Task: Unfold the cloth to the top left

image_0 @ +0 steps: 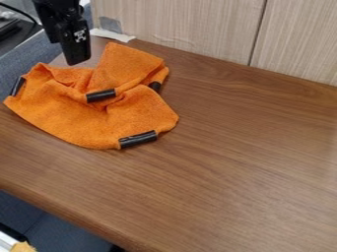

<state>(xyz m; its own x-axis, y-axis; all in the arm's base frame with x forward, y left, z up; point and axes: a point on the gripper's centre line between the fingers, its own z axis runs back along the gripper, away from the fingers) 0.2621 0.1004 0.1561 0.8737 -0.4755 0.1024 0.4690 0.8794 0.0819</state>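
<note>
The wooden bench (243,152) carries the orange cloth (69,113), which lies rumpled near the bench's far left corner, one end close to the left edge. It should be light and soft, with nothing fragile about it, limp enough to sag wherever it is not held. Its loose folds look easy to pinch, though two layers might come up together. The best hold is probably the flap by the middle black band (101,95), taking only the top layer, then drawing it towards that far left corner. The band itself looks smoother and perhaps stiffer than the cloth, so a grip on it alone could slip

The black arm (60,15) comes in at the top left and slants down, with the gripper (78,61) pointing downward at the cloth's far side. How far open it is I cannot tell; nothing is seen in its hold, and it does not touch the cloth
</note>
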